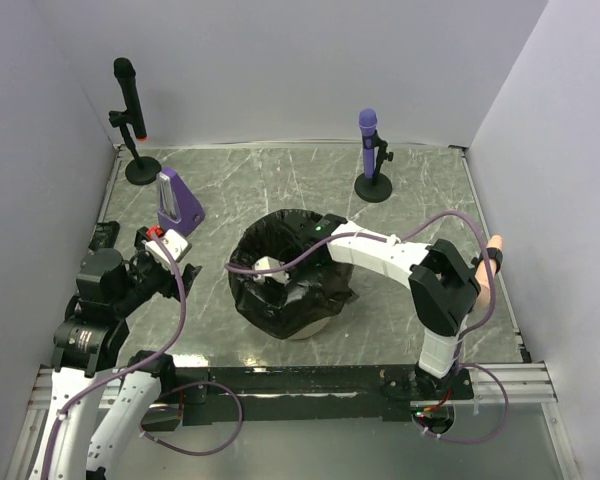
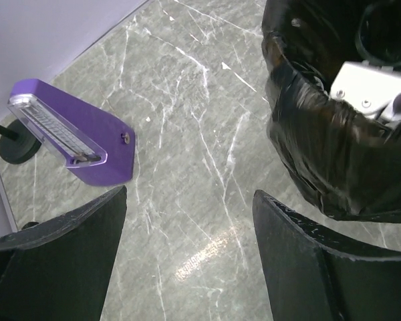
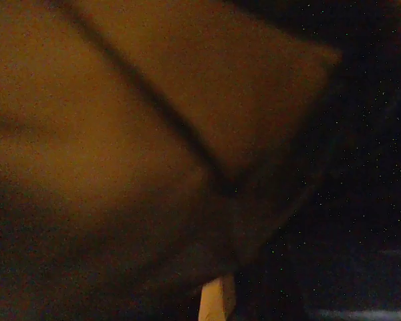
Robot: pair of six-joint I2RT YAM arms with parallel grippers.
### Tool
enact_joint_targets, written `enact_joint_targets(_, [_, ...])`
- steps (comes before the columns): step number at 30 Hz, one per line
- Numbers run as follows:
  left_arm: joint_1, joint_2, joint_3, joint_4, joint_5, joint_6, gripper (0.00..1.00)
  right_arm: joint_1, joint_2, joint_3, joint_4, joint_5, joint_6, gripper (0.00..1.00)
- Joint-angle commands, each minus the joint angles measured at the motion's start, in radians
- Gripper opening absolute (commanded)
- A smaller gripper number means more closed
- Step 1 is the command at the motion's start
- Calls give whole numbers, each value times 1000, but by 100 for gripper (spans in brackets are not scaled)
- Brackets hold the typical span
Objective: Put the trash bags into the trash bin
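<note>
A glossy black trash bag [image 1: 285,285] is draped over and into the trash bin in the middle of the table. Only a pale sliver of the trash bin [image 1: 308,331] shows under the bag's lower edge. My right arm reaches from the right into the bag's mouth. Its white wrist [image 1: 267,265] shows there, but the fingers are hidden inside. The right wrist view is dark, with only dim brown surfaces. My left gripper [image 2: 190,194] hangs open over bare table, left of the bag [image 2: 321,147], holding nothing.
A purple metronome [image 1: 179,200] stands left of the bin, close to my left gripper. A black microphone on a stand [image 1: 130,110] is at the back left. A purple microphone on a stand [image 1: 370,150] is at the back right. Walls close in three sides.
</note>
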Motion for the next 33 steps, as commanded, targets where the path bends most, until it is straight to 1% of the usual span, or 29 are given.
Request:
enact_joint_targets(1, [7,18,12,21,7,-31,80,4,10,-63,96,-21,2,38])
enact_joint_targets(10, [7,34,-8,30,40,-34,80,4,17,-103,154,-17,53,43])
enact_joint_targets(14, [7,42,-14,51,49,-34,80,4,-29,-106,153,-9,77,48])
enact_joint_targets(23, [7,52,-43,70,79,11,79,5,-282,-58,113,28,183,75])
enact_joint_targets(27, [7,78,-48,94,98,15,79,5,-342,-5,93,54,186,76])
enact_joint_targets(29, [9,94,-42,123,86,-6,79,4,-373,29,81,80,194,77])
enact_joint_targets(31, [7,110,-18,172,49,-63,79,-1,-408,52,122,167,241,79])
enact_joint_targets(32, [9,118,-7,203,31,-89,80,-7,-427,66,162,214,287,83])
enact_joint_targets(33, [7,124,2,234,-9,-123,82,-31,-443,84,199,260,353,94])
